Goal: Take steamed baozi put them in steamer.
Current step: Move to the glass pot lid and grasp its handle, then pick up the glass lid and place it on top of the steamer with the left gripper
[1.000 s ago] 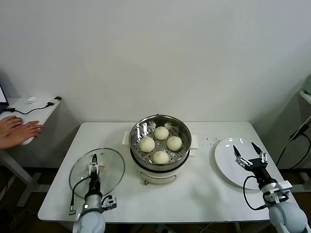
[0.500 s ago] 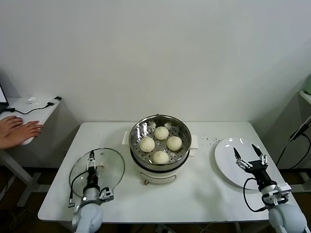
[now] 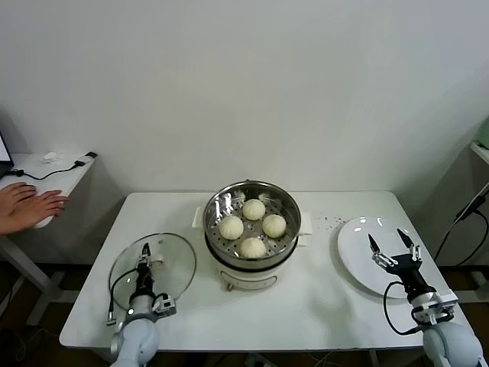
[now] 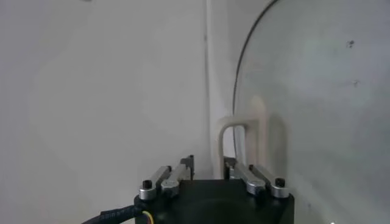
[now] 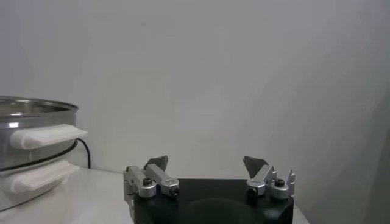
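Narrowed since a second ago: my left gripper (image 3: 146, 256) fingers, now drawn in at the white handle of one glass lid (image 3: 172, 264), left of the steamer (image 3: 252, 229); whether they grip it, I cannot tell. Four steamed baozi (image 3: 254, 209) sit inside on the perforated tray. Right of the steamer, one white plate (image 3: 355, 252); my right gripper (image 3: 393, 246) hangs spread wide, holding nothing.

Four pale cream-white round dough buns (image 3: 253, 227) sit in a shiny round steel steamer (image 3: 252, 229), its silver tray dotted with holes, on a white base. Flat white round plate (image 3: 367, 252); clear round glass lid (image 3: 153, 269) with white handle; plain white desk (image 3: 306, 298). Both claws black with silver fingers.
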You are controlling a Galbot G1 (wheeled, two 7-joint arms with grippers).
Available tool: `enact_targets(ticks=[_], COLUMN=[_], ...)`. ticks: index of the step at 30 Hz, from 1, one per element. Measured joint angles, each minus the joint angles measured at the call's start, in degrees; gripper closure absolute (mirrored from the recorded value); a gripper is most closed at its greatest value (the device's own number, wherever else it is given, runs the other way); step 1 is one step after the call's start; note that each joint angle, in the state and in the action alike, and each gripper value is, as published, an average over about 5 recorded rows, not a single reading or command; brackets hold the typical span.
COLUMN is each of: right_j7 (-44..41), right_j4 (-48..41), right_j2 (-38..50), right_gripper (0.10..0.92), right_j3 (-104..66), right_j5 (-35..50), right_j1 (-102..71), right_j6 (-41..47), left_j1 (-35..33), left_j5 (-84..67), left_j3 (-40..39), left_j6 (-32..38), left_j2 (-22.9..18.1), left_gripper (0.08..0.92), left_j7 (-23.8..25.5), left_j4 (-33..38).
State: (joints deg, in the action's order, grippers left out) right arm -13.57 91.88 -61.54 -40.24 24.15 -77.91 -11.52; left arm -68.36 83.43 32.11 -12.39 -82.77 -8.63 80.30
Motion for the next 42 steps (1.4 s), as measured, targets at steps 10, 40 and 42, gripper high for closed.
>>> enact_targets(ticks=[10,40,42], right_j7=[-0.3,-0.4,-0.3], right_j4=[-0.6,-2.7,-3.0], right_j2=[-0.2,1.5,1.7], right_gripper=[0.203,0.203,0.203], right_j3=[-0.3,-0.9,-0.6], right_j5=[-0.2,-0.3,-0.4], right_j1=[-0.1,1.8,2.1], right_j6=[-0.4,-0.8,-0.8], left_j1=[-1.1,-12.2,-11.6], left_j5=[-2.4,-11.3,-11.4], left_j3=[0.3,-0.4,-2.2], left_j6=[1.9,-3.0,-5.1], left_j2=[1.6,16.0,17.8], left_gripper=[0.845,0.845,0.845], left_j7=[-0.2,6.0,7.3], left_j4=[2.0,34.8,36.6])
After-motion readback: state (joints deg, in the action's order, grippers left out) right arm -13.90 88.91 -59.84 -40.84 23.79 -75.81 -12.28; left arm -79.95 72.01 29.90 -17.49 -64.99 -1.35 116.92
